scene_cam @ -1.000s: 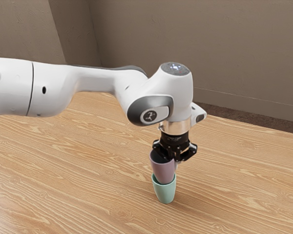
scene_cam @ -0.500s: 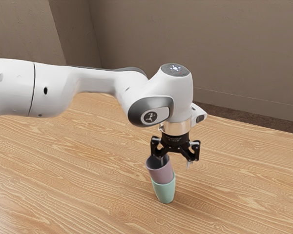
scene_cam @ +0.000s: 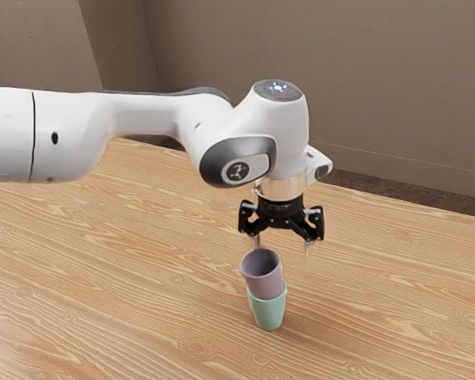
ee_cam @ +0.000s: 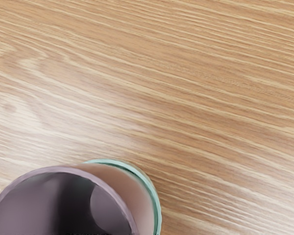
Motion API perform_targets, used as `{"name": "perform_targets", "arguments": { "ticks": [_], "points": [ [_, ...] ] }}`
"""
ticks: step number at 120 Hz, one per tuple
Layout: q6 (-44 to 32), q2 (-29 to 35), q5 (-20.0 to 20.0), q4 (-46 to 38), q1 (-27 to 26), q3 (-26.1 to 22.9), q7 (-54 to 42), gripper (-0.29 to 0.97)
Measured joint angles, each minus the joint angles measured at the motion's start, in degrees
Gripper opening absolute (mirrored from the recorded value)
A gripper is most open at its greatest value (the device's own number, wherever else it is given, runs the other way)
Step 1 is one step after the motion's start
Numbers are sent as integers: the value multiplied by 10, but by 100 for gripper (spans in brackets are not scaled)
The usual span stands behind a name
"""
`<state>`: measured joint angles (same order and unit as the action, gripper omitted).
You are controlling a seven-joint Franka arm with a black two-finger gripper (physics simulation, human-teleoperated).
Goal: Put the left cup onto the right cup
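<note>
Nearest my hand camera is the mauve cup (ee_cam: 54, 205), mouth up, with the thin rim of the teal cup (ee_cam: 151, 191) showing around its far side. The mauve cup sits inside the teal one, not beside it. From the side, the mauve cup (scene_cam: 262, 271) stands nested in the teal cup (scene_cam: 267, 310), its upper half above the teal rim and leaning slightly toward the exterior view's left. The teal cup rests upright on the wooden counter (scene_cam: 103, 261).

Directly above the stack, my jaws stand wide and hold nothing. Clear air separates their tips from the mauve rim, so neither cup is touched. Above them the white arm (scene_cam: 142, 134) reaches in from the exterior view's left. Beyond the counter's far edge lie a strip of dark floor (scene_cam: 396, 188) and the plain wall (scene_cam: 380, 71).

Progress, as I judge it: the placing is done, since one cup is seated on the other and stands free. What remains is only to draw my hand away without brushing the tilted upper cup.
</note>
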<state>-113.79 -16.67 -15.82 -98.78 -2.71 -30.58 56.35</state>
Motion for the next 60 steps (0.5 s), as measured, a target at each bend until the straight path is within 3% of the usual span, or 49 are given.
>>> {"name": "perform_targets", "arguments": {
  "ticks": [21, 60],
  "points": [
    [14, 24, 1, 2, 0, 5, -5, 67],
    [33, 79, 40, 3, 0, 109, -68, 68]
  ]
}}
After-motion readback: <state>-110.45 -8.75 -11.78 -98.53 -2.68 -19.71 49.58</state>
